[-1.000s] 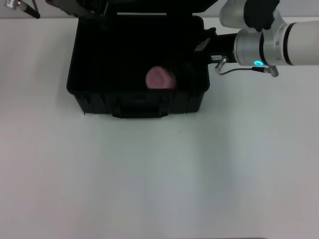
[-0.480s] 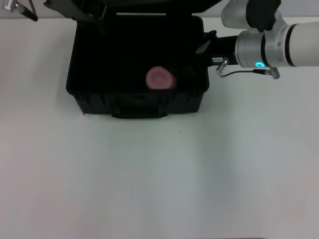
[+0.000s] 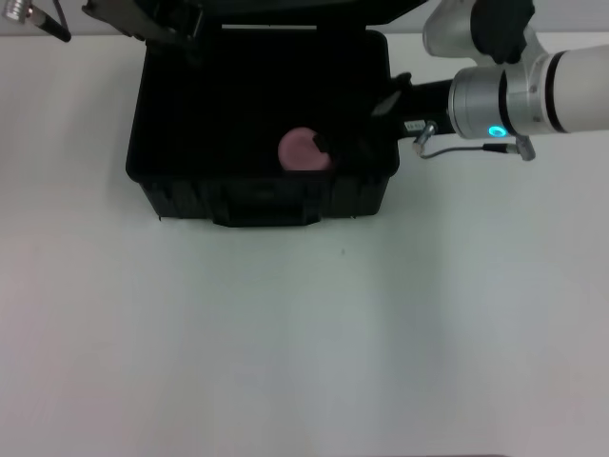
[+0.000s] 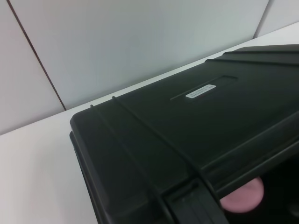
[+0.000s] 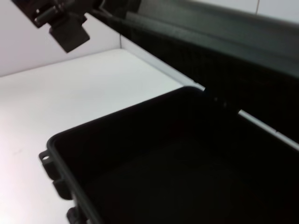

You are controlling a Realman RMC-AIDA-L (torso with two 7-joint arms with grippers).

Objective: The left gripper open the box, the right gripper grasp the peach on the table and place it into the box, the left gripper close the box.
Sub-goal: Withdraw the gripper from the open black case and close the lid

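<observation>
Now the small round matte pink peach lies on the floor of the open black ribbed plastic box, the right gripper has edged nearer it, jaw opening indiscernible, so lid-closing waits.

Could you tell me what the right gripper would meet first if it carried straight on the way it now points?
Probably the small round matte pink peach lying inside the open large black ribbed plastic box: the slim black right gripper reaches in toward it. Whether they already touch is unclear.
</observation>
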